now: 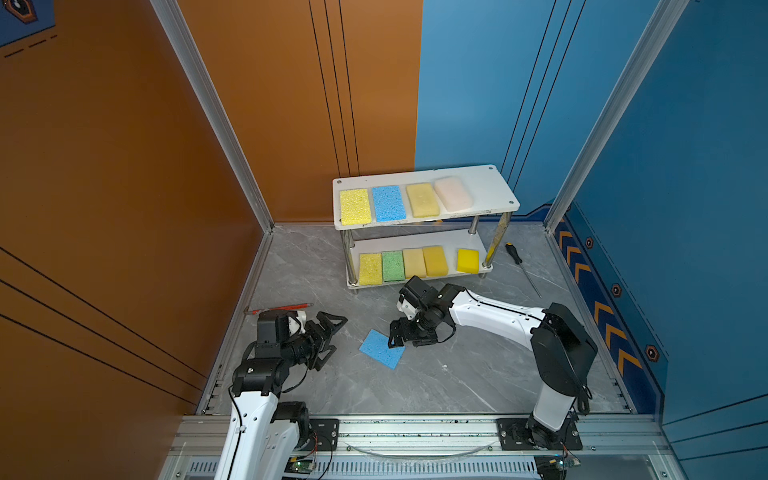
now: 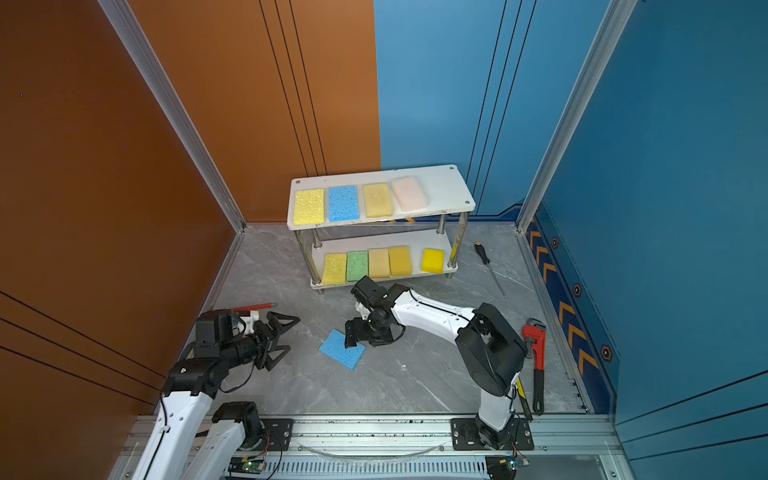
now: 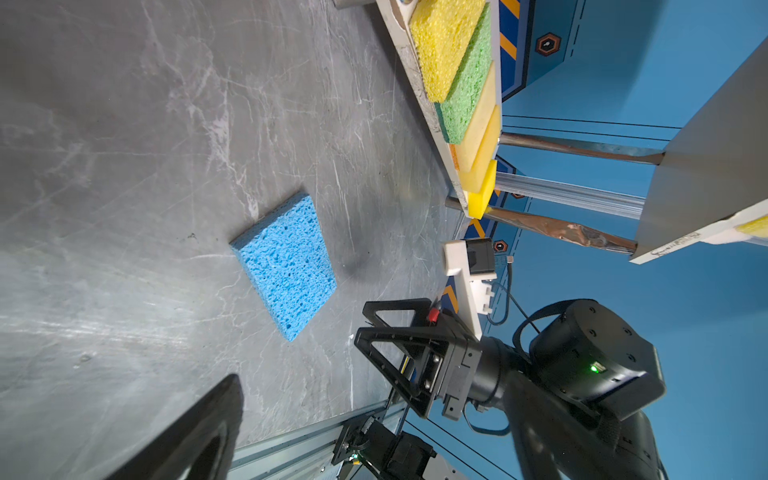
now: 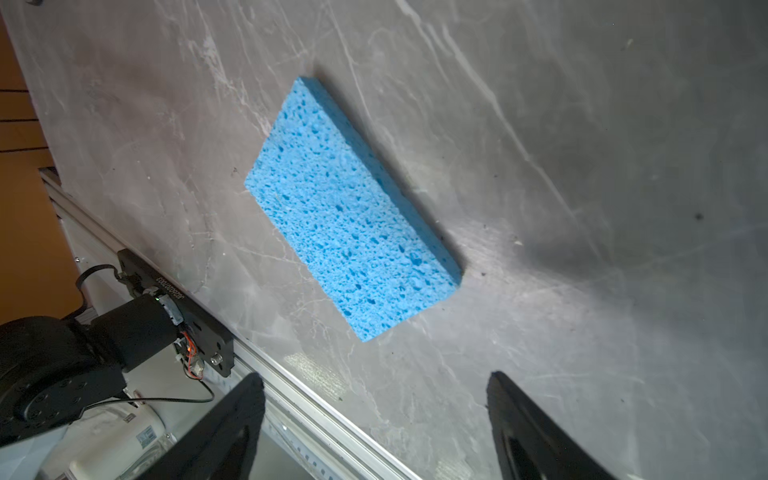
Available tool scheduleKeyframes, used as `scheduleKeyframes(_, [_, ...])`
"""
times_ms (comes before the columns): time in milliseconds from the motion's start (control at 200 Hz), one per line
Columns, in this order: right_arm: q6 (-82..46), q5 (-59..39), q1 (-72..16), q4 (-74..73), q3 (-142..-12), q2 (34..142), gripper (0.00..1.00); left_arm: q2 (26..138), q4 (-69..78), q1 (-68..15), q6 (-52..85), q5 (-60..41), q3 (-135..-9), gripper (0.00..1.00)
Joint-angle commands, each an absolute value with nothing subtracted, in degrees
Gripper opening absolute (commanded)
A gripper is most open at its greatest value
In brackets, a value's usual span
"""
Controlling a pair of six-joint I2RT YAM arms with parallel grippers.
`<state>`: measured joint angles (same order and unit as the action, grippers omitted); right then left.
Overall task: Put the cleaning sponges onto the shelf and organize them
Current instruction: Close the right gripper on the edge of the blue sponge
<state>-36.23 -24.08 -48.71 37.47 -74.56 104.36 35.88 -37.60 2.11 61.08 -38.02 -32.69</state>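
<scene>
One blue sponge (image 1: 381,349) (image 4: 349,208) lies flat on the grey floor in front of the shelf (image 1: 498,183). My right gripper (image 1: 405,337) (image 4: 374,376) hovers just above the sponge's right end, open, with nothing between its fingers. To the sponge's left, clear of it, my left gripper (image 1: 332,338) stands wide open and empty. The shelf's top board carries a yellow (image 1: 355,206), a blue (image 1: 388,203), a tan (image 1: 422,200) and a whitish-pink sponge (image 1: 454,193). On the lower board sit several more, yellow, green (image 1: 392,266) and tan.
A screwdriver (image 1: 521,266) lies on the floor right of the shelf. A red pipe wrench (image 2: 536,357) lies by the right wall. A thin red tool (image 1: 278,309) rests near the left wall behind my left gripper. Orange and blue walls close in three sides.
</scene>
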Motion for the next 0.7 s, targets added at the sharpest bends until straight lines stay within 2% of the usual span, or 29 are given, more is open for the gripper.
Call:
scheduleKeyframes(0, [-30.9,-22.2,-48.0,37.3,-77.6,106.3,0.84,36.3,-38.5,1.5,58.8,-38.5,-31.7,0.98])
scheduleKeyframes(170, [-24.4,-24.1,-48.2,38.9,-83.3,112.4,0.84,34.9,-38.5,1.5,59.9,-38.7,-30.1,0.98])
scheduleKeyframes(350, [-23.1,-26.6,-48.5,39.2,-86.5,117.0,0.83,33.4,-39.1,1.6,60.9,-39.1,-29.5,0.98])
scheduleKeyframes(691, [-22.5,-29.7,-50.0,39.1,-84.4,117.0,0.79,33.8,-39.6,1.8,60.2,-39.3,-29.2,0.98])
